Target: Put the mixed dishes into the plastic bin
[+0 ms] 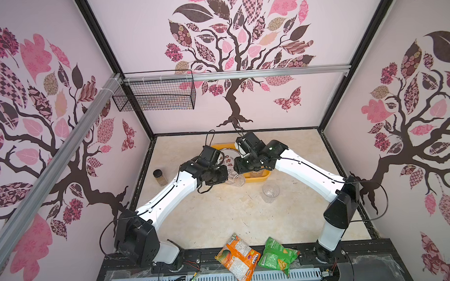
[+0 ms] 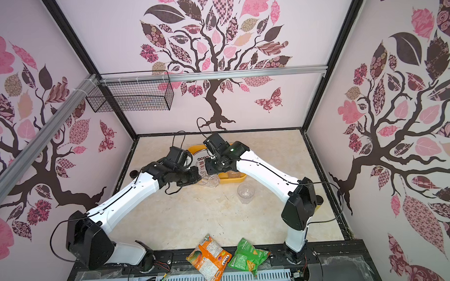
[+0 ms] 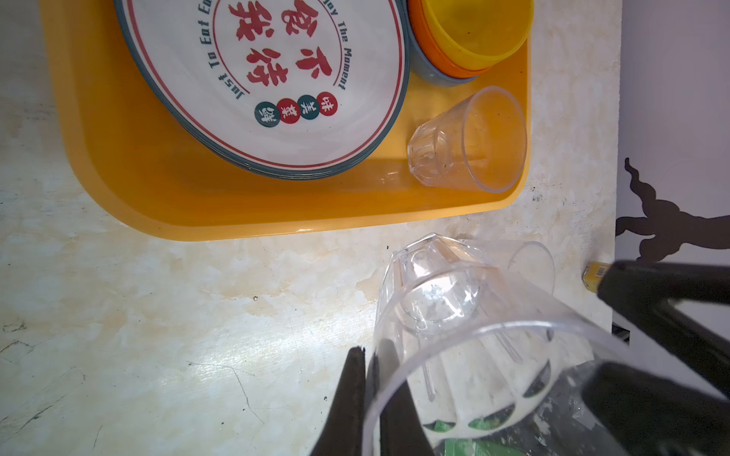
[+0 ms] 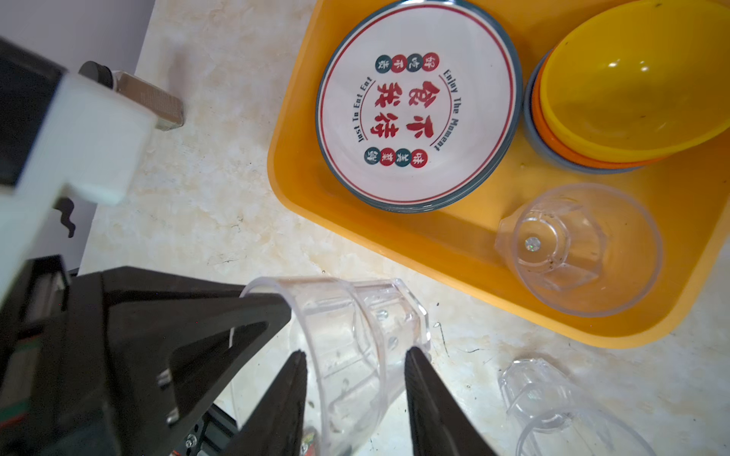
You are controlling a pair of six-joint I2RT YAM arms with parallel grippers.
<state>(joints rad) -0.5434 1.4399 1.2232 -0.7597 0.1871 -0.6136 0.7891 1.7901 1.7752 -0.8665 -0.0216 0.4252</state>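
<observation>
The yellow-orange plastic bin (image 1: pixel 258 179) is set on the counter (image 1: pixel 208 219) toward its far edge, about midway between the left and right edges. Inside it, a stack of white plates (image 4: pixel 414 106) with red characters and dark green rims is seen. Beside the stack are 3 nested bowls (image 4: pixel 632 79), yellow in orange in blue-grey. 1 clear cup (image 4: pixel 580 248) is stood upright in the bin's near right corner.

Just outside the bin's near wall, a 2nd clear cup (image 4: pixel 335 316) is held on its side. Its wall at the rim is pinched between the closed fingers of the left pincer (image 3: pixel 368 351). The right pincer (image 4: pixel 354 351) is placed astride the wall at the rim of the same cup, with its jaws narrowly apart. The cup is not yet pressed by them.

A 3rd clear cup (image 1: pixel 270 192) is seen standing upright on the counter, closer to the near edge than the bin and apart from both pincers. A dark-lidded spice jar (image 1: pixel 159 177) is stood near the left edge. 2 snack bags (image 1: pixel 237 259), orange and green, are laid at the near edge.
</observation>
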